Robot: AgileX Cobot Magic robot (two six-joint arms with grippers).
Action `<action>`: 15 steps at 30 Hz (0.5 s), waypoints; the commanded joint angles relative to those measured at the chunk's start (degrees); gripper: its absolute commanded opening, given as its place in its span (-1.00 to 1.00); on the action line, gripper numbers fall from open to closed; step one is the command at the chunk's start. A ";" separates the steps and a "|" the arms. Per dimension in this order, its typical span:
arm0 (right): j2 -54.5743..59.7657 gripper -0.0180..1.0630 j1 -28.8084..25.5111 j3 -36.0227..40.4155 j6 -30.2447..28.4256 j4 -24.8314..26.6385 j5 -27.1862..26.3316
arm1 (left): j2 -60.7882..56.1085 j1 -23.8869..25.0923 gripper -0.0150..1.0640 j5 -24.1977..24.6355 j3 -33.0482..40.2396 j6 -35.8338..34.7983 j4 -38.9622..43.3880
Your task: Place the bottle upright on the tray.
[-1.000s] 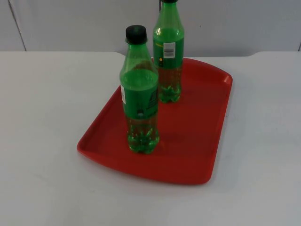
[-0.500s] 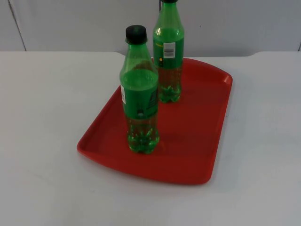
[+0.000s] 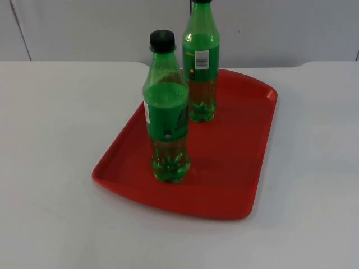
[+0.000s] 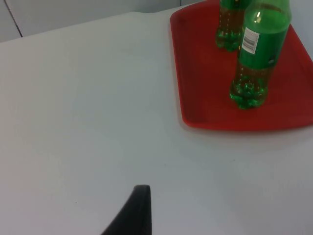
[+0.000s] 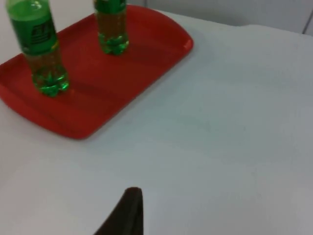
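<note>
Nothing on the table has moved since earlier. Both bottles, near (image 3: 166, 112) and far (image 3: 201, 64), stand upright on red tray (image 3: 235, 162). Left gripper (image 4: 134, 213), right gripper (image 5: 124, 213) are apart; jaw state unclear. A bumped tray could topple them.

tray (image 3: 235, 168): red all over, plain, no pattern being shown
near bottle (image 3: 166, 112): clear green, topped by a black cap (image 3: 162, 40), wrapped in a green label
far bottle (image 3: 201, 61): clear green, a white barcode patch being shown on its green label
surface (image 3: 50, 140): plain white
partition wall (image 3: 101, 28): grey
</note>
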 commanded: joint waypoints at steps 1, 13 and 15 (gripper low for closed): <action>-0.24 0.98 -2.08 0.14 0.05 0.06 -0.02 | -0.27 0.07 0.98 -0.06 0.17 -0.28 -0.04; -0.24 0.98 -11.63 0.14 0.05 0.06 -0.02 | -0.27 0.07 0.98 -0.06 0.17 -0.28 -0.04; -0.24 0.98 -12.73 0.14 0.05 0.06 -0.02 | -0.27 0.07 0.98 -0.06 0.17 -0.28 -0.04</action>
